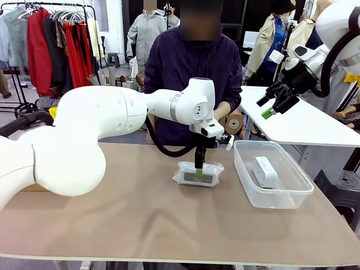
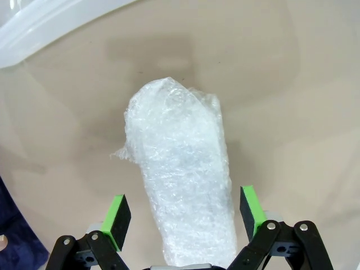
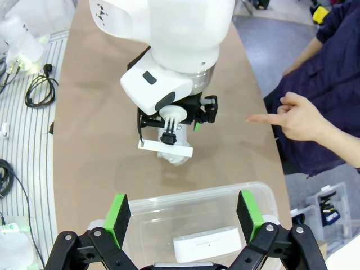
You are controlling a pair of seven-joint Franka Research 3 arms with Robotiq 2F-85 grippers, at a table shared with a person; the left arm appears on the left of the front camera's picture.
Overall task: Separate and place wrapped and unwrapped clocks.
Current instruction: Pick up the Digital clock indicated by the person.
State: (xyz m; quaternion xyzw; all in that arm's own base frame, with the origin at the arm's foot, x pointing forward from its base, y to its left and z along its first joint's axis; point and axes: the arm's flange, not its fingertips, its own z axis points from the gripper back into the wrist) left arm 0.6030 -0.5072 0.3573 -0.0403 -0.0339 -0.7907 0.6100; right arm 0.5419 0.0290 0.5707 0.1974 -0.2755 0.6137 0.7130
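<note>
My left gripper (image 2: 183,216) stands wide, its green pads (image 2: 119,215) either side of a wrapped clock (image 2: 180,180) without touching it. From the wrist the clock is just a lumpy, crinkled whitish bundle; its near end is cut off by the frame's edge, and the screen is lost under the bubble wrap. From the front the wrapped clock (image 1: 198,174) lies flat on the tan counter (image 1: 140,225), just left of the bin (image 1: 292,194), and my fingers cover part of its top.

The bin is clear, thin plastic, rectangular with rounded corners. Inside it lies one bare clock (image 1: 265,171), smooth white plastic; I cannot make out its screen. So I count two clocks.

My right gripper (image 1: 271,106) hangs high above the bin, also spread wide and empty. Beyond the counter, a person's hand (image 3: 295,117) points with one finger.
</note>
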